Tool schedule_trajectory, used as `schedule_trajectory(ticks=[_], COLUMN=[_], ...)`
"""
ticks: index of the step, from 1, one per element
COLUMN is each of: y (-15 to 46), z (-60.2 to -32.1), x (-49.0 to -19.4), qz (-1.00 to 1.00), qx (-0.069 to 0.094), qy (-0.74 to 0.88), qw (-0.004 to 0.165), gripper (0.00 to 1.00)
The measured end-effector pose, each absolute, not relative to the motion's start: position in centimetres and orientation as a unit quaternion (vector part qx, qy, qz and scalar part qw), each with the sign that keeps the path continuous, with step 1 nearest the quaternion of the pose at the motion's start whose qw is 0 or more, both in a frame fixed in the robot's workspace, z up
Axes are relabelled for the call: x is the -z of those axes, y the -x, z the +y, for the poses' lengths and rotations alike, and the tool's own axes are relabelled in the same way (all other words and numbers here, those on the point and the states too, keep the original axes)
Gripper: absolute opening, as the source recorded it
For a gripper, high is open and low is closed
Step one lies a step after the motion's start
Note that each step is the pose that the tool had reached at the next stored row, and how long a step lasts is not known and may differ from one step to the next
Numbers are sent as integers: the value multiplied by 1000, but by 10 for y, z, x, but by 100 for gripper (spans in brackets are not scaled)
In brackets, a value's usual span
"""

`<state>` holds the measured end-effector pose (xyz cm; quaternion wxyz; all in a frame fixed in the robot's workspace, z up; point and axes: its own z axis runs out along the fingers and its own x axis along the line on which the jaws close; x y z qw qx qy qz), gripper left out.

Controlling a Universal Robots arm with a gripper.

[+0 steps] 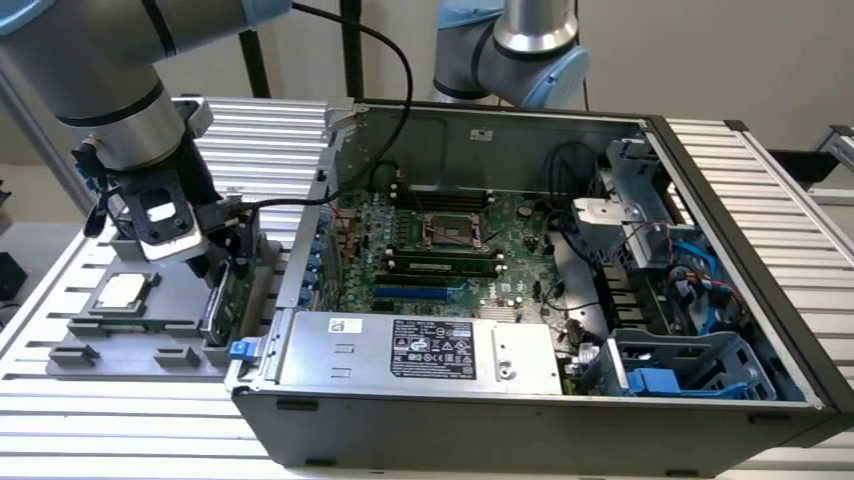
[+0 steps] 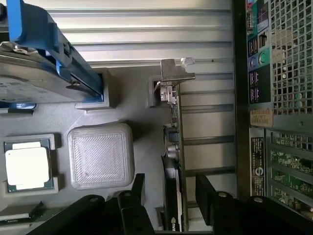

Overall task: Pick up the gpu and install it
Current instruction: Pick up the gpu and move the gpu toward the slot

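The gpu (image 2: 175, 147) stands on edge in a slot of the grey fixture tray (image 2: 127, 103), its silver end bracket (image 2: 173, 73) at one end. In the exterior view the gpu (image 1: 222, 300) sits just outside the computer case's left wall. My gripper (image 2: 170, 182) is lowered over the card and open. One black finger (image 2: 138, 188) is on each side of the card, with a small gap showing on both sides. In the exterior view my gripper (image 1: 214, 262) hangs right above the card's top edge.
The open computer case (image 1: 534, 400) with its motherboard (image 1: 441, 240) lies to the exterior view's right. On the tray sit a square silver processor chip (image 1: 120, 292), a grey block (image 2: 100, 154) and a silver hard drive with blue rails (image 2: 39, 73). A second arm (image 1: 514, 50) stands behind the case.
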<state>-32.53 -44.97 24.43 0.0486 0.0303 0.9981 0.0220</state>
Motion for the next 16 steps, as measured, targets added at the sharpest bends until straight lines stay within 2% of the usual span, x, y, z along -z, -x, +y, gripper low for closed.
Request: schedule_trajectory(ticks=[16], y=[321], z=[-450], x=[-239], qz=[998], qx=[-22], qy=[-30], qw=[51], gripper=[100])
